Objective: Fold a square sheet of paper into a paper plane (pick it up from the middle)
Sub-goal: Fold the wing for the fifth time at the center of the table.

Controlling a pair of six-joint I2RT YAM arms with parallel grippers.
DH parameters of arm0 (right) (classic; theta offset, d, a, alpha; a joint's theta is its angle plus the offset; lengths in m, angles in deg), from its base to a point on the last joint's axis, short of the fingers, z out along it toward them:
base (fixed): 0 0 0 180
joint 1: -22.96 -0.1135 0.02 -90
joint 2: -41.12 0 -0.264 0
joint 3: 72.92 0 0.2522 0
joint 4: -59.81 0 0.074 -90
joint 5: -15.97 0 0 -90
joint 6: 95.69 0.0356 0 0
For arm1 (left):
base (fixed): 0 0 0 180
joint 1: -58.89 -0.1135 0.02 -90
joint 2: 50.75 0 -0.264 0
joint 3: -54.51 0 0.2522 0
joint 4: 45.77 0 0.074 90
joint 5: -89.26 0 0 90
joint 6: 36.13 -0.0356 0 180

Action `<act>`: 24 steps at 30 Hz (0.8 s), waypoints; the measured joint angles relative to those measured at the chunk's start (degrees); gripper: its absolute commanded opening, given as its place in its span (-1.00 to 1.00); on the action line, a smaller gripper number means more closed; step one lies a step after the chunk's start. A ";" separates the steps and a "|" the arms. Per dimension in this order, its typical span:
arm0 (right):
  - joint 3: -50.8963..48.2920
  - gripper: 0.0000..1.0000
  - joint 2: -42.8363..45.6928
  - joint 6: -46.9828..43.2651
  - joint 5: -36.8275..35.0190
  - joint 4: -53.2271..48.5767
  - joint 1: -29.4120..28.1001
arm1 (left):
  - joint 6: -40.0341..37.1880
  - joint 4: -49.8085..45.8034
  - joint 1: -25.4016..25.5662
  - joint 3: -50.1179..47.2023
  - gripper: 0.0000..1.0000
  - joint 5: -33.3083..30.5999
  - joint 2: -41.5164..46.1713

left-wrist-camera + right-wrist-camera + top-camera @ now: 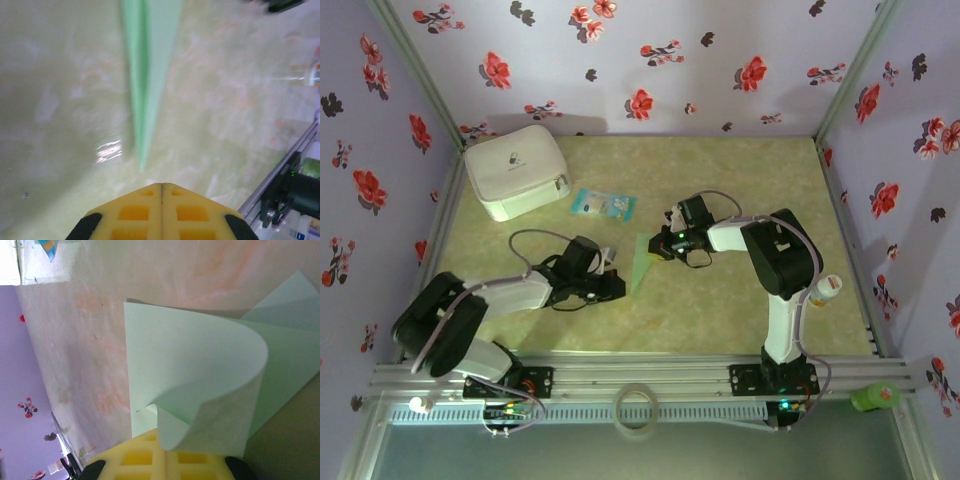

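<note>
The pale mint-green sheet of paper (642, 262) lies mid-table, folded into a narrow dart with a sharp tip. In the left wrist view the sheet of paper (150, 60) runs away from me, with its tip just ahead of my left gripper (161, 186). That gripper is shut, yellow fingers pressed together with nothing between them. In the top view my left gripper (618, 285) sits at the paper's near tip. My right gripper (662, 245) is at the far wide end. It is shut on a flap of the sheet (200, 360), which curls up and over my right gripper (167, 445).
A white zipped pouch (515, 170) stands at the back left, with a small blue-and-white packet (603, 205) beside it. A small bottle (826, 289) stands to the right of the right arm. A tape roll (635, 410) and a green object (875, 397) rest on the front rail.
</note>
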 measured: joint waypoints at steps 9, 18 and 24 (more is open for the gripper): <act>0.07 -0.91 0.00 0.17 -0.04 -0.04 -0.07 | -1.29 2.67 -0.96 12.59 -0.97 0.66 -9.92; 0.13 -0.90 0.00 0.15 -0.20 -0.24 -0.11 | -1.25 3.06 -0.96 19.12 -1.00 0.92 -19.67; 0.17 -0.90 0.00 0.15 -0.20 -0.33 -0.11 | -1.27 3.02 -0.96 19.71 -0.99 0.87 -22.36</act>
